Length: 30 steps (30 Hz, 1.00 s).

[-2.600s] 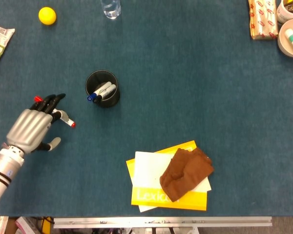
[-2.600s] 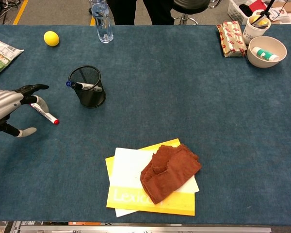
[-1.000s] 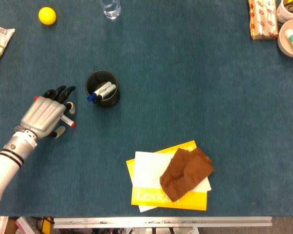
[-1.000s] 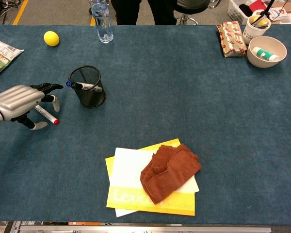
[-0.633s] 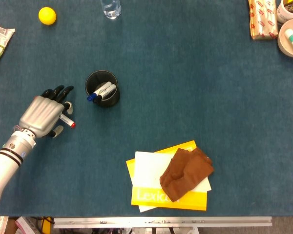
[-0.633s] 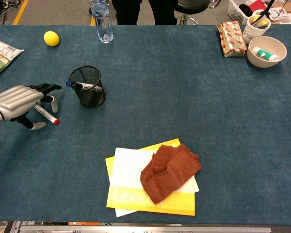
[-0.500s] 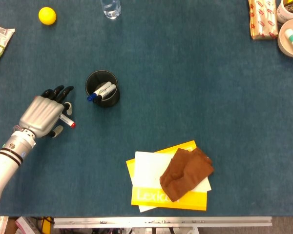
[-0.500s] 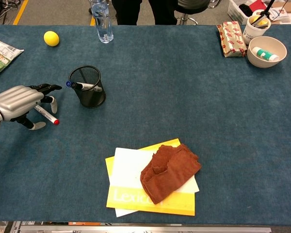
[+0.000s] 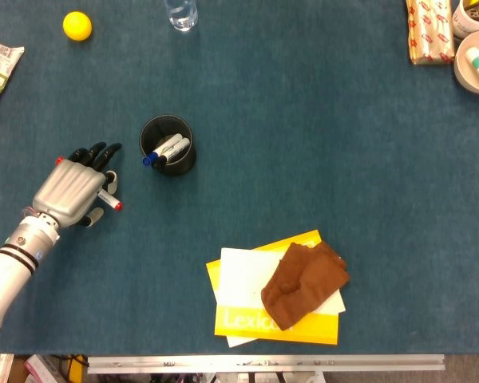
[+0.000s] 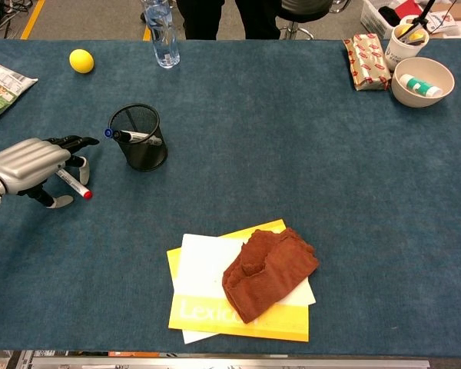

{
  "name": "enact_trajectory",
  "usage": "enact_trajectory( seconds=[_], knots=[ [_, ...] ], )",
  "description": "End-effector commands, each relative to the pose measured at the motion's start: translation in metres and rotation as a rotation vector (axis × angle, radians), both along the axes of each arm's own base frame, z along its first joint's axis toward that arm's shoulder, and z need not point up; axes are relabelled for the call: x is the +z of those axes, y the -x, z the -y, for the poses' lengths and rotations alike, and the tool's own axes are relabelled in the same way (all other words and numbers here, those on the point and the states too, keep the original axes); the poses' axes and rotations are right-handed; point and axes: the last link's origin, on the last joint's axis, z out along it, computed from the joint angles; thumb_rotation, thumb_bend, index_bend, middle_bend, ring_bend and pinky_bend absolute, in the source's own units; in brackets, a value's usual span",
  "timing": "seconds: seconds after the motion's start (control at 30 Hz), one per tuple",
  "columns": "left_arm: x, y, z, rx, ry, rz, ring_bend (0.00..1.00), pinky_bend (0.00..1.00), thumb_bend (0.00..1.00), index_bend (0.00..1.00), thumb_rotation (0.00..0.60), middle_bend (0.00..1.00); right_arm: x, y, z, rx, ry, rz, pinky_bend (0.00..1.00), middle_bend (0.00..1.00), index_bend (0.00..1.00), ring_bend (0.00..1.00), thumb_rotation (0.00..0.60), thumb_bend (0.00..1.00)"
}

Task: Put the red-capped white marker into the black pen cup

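Note:
The red-capped white marker (image 9: 110, 199) (image 10: 75, 185) lies flat on the blue table, its red cap pointing toward the near right. My left hand (image 9: 68, 190) (image 10: 27, 163) sits over its rear end, dark fingers stretched toward the cup and the thumb (image 10: 58, 202) on the near side of the marker. Part of the barrel is hidden under the palm, and I cannot tell whether the fingers touch it. The black mesh pen cup (image 9: 180, 166) (image 10: 142, 157) stands upright just right of the hand, with several markers inside. My right hand shows in neither view.
A yellow book with white paper and a brown cloth (image 9: 303, 283) lies near the front edge. A yellow ball (image 9: 77, 25) and a water bottle (image 9: 181, 12) sit at the back left, a snack packet (image 9: 429, 32) and a bowl (image 9: 463, 72) at the back right.
My left hand moved down over the marker, then settled. In the last half second the marker's red cap shifted very slightly toward the hand.

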Motion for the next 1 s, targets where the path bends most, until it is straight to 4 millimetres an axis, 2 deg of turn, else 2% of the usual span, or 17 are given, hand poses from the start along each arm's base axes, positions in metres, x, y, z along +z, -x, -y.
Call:
enact_trajectory(
  seconds=[0.03,0.53,1.0],
  knots=[
    [-0.0002,0.0003,0.0002,0.001,0.0,0.0,0.0,0.16,0.29,0.45,0.6,0.0,-0.0001,0.0001,0.0,0.0,0.0,0.0,0.3,0.22,0.13,0.13,0.6,0.0],
    [-0.0016,0.001,0.0013,0.002,-0.001,-0.001,0.0,0.16,0.34,0.5,0.6,0.0,0.0008,-0.0003,-0.0001,0.0,0.002,0.001,0.3,0.22,0.13,0.13,0.6,0.0],
    [0.001,-0.002,0.0022,0.011,-0.023,0.026,0.0,0.16,0.35,0.54,0.6,0.0,0.0014,-0.0006,-0.0001,0.0,0.005,0.001,0.3,0.22,0.13,0.13,0.6,0.0]
  ],
)
